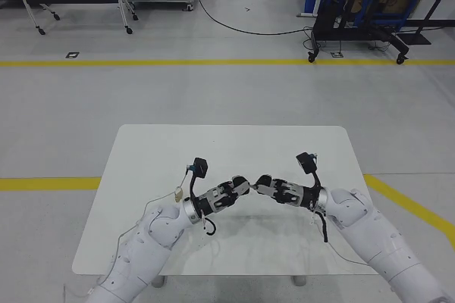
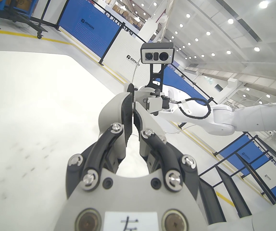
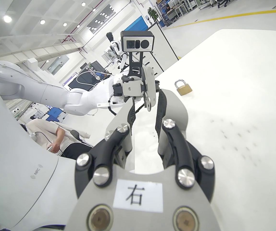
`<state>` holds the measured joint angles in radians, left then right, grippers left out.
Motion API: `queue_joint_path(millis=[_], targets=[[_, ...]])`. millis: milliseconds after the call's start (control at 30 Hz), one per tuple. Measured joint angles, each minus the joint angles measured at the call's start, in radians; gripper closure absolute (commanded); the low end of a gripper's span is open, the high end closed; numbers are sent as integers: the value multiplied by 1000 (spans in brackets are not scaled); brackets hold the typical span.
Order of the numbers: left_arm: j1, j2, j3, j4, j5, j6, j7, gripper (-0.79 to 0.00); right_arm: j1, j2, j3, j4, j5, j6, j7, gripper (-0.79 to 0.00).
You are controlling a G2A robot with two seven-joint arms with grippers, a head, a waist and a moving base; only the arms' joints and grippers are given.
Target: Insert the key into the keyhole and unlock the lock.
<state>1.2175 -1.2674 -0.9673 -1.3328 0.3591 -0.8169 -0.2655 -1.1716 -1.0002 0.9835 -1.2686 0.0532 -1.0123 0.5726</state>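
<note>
Lock (image 3: 183,87) lies flat on the white counter (image 1: 288,151), a brass body with a steel loop that looks seated at both ends, so by this it is not yet unlocked. Nothing touches it. It rests on the counter beyond the left hand as the right wrist view sees it, apart from both hands.

Both arms meet over the middle of the counter, held above the surface, with the left hand (image 1: 243,184) and the right hand (image 1: 259,182) tip to tip and almost touching. In its own wrist view the left hand (image 2: 132,102) is clenched, its ribbed pads (image 2: 128,111) pressed close with only a thin slit between them. A key is pinched in that slit, mostly hidden by the pads. The right hand (image 3: 148,99) is released, its two fingers (image 3: 160,106) spread with a plain gap, and the tip of the left hand sits just at the mouth of that gap.

My judgement is that the task is at an early stage. The hands seem set for passing something small between them or for lining up, and the real work is all ahead: bringing the key to the lock, steadying the body, entering the keyhole, turning, and freeing the loop
</note>
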Motion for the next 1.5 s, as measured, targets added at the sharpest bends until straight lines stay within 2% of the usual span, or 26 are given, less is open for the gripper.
queue_joint_path(millis=[133, 200, 233, 300, 533, 567, 600, 867, 967, 1067, 1167, 1300, 1400, 1500], targets=[[4, 0, 2, -9, 15, 3, 8, 0, 7, -3, -5, 8, 5, 0, 8, -215], [4, -1, 2, -12, 19, 5, 11, 0, 9, -5, -9, 7, 13, 0, 18, -185], [4, -1, 2, -13, 20, 6, 13, 0, 9, -5, -10, 7, 19, 0, 23, -142], [4, -1, 2, -14, 22, 9, 18, 0, 11, -5, -11, 8, 28, 0, 35, 0], [2, -2, 10, -11, 34, 8, 15, 0, 10, -6, -8, 4, 45, 0, 63, 0], [2, -3, 11, -10, 36, 6, 14, -249, 10, -6, -9, 3, 48, 0, 68, 0], [1, -3, 12, -8, 37, 5, 15, -785, 10, -7, -9, 3, 53, 0, 73, 0], [2, 3, -18, 0, 19, 11, 25, -785, 6, -8, 4, 3, 50, 0, 85, 0], [14, 15, -67, -27, 39, 18, 25, -785, 0, -8, 16, 1, 38, 0, 75, 0], [50, 39, -150, -98, 114, 39, 9, -785, -13, -5, 40, -6, 23, 0, 52, 0], [115, 69, -255, -211, 221, 75, -36, -785, -31, -1, 58, -17, 16, 0, 42, 0], [285, 114, -452, -422, 408, 106, -135, -785, -37, 0, 64, -22, 16, 0, 44, 0], [395, 135, -552, -536, 576, 146, -236, -785, -37, 0, 63, -22, 16, 0, 44, 0], [472, 140, -566, -588, 741, 188, -241, -785, -37, 0, 63, -22, 16, 0, 44, 0]])
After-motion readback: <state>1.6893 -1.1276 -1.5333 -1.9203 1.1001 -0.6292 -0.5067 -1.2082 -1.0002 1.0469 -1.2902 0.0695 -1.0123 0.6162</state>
